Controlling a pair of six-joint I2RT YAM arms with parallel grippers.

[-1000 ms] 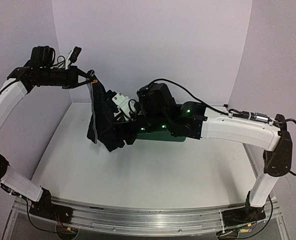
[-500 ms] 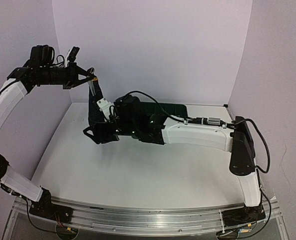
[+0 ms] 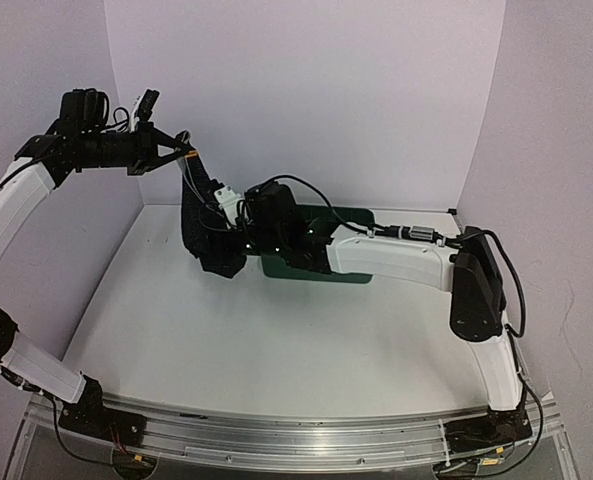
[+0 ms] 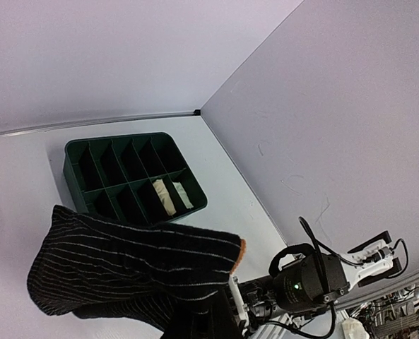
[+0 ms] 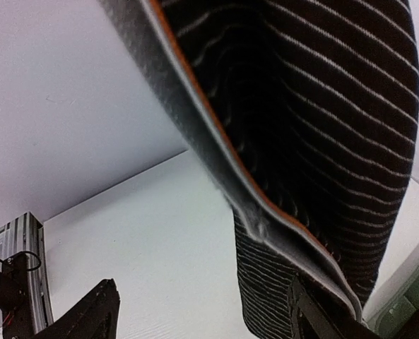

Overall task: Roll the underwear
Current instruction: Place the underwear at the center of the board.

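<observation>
One black striped underwear dangles, left gripper pinched tight on its corner, right gripper spread wide beside it.

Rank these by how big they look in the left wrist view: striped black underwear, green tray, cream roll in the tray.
1. striped black underwear, though it hangs nearest the camera, which flatters it
2. green tray
3. cream roll

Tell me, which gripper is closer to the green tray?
The right. The right gripper reaches just left of the green compartment tray, its arm crossing over it, open beside the black striped underwear. The left gripper is raised high, farther left, shut on the underwear's top edge.
</observation>
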